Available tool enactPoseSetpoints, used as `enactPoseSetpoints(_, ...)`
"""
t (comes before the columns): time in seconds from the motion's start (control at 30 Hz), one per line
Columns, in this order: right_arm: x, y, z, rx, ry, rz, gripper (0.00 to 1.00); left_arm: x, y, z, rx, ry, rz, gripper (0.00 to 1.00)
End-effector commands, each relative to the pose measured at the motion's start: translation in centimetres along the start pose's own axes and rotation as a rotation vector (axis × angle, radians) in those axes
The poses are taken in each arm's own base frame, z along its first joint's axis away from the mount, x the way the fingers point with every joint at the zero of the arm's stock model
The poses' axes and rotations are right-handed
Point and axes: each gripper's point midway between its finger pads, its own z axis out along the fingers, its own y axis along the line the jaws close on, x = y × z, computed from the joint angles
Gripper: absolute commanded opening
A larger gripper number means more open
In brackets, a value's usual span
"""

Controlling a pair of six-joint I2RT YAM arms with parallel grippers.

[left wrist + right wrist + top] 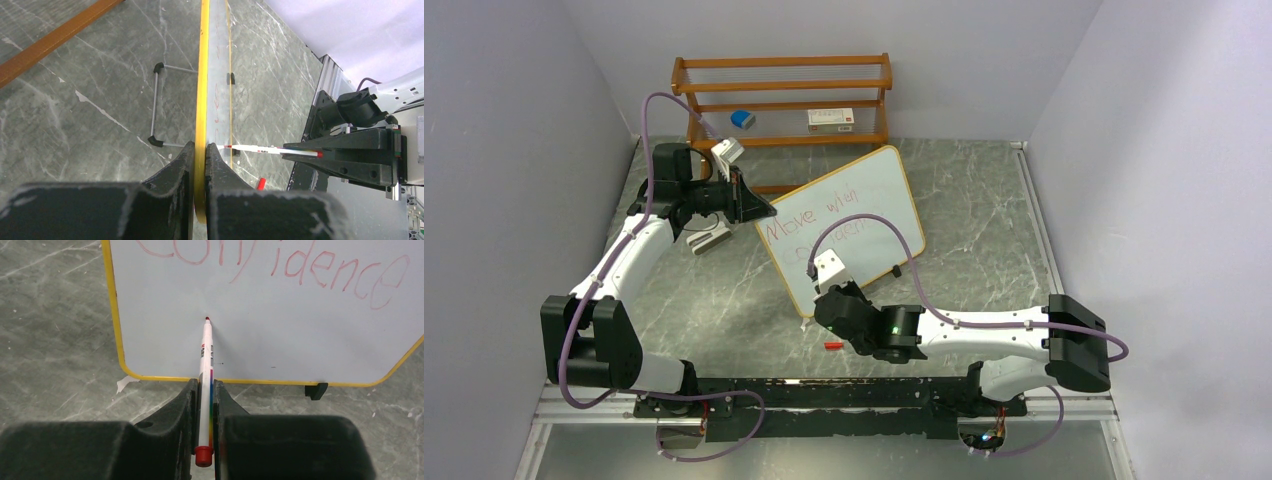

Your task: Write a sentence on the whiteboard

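Whiteboard (876, 190) smooth, glossy; table (984, 220) marbled grey, matt; shelf rack (781, 87) varnished wood.

We are looking at the whiteboard (849, 215), an oblong white panel with rounded corners and a thin yellow frame, standing near the middle of the grey marbled surface (984, 200) and turned at a diagonal to its edges. It is resting on small black feet (316, 390), with a thin wire stand (156, 105) behind it. Red handwriting is running across it in two lines, the upper starting with "Move", the lower reading "confidence". The left claw (200, 148) is pinching its frame at one edge
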Motion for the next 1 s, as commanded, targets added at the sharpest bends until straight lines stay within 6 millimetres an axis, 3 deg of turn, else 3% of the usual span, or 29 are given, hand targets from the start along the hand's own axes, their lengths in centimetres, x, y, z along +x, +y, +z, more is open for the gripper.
enactPoseSetpoints(0.0,-0.2,-0.5,0.3,0.024,0.001,0.037,0.0,0.5,1.5,0.0,-0.07,0.015,0.042,0.05)
enactPoseSetpoints(0.63,3.6,-0.1,-0.2,-0.013,0.108,0.048,0.0,0.5,1.5,0.0,-0.071,0.015,0.042,0.05)
enactPoseSetpoints(0.97,2.8,-0.3,-0.4,-0.015,0.086,0.055,0.0,0.5,1.5,0.0,-0.071,0.015,0.04,0.05)
